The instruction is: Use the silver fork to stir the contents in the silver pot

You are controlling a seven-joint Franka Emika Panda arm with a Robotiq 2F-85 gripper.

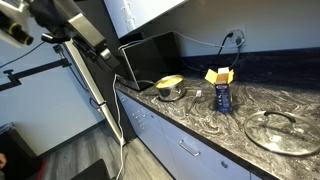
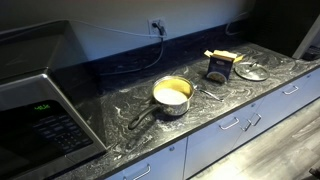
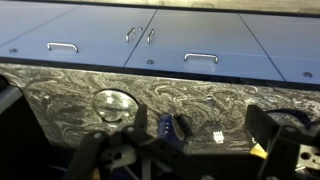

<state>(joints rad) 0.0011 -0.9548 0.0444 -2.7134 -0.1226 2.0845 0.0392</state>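
The silver pot (image 2: 172,95) with yellow contents stands on the marbled counter; it also shows in an exterior view (image 1: 168,88). Only part of it shows in the wrist view (image 3: 263,150). The silver fork (image 2: 207,92) lies flat on the counter between the pot and a blue box; in the wrist view (image 3: 216,134) its tines show pale. My gripper (image 3: 172,140) is open and empty. It is high above the counter, well apart from fork and pot. The arm (image 1: 70,25) reaches in from the upper left in an exterior view.
A blue box with a yellow top (image 2: 218,68) (image 1: 222,95) (image 3: 165,125) stands next to the fork. A glass lid (image 2: 250,70) (image 1: 280,130) (image 3: 112,103) lies beyond it. A microwave (image 2: 40,110) sits at the counter's end. Cabinet drawers (image 3: 200,45) run below the counter edge.
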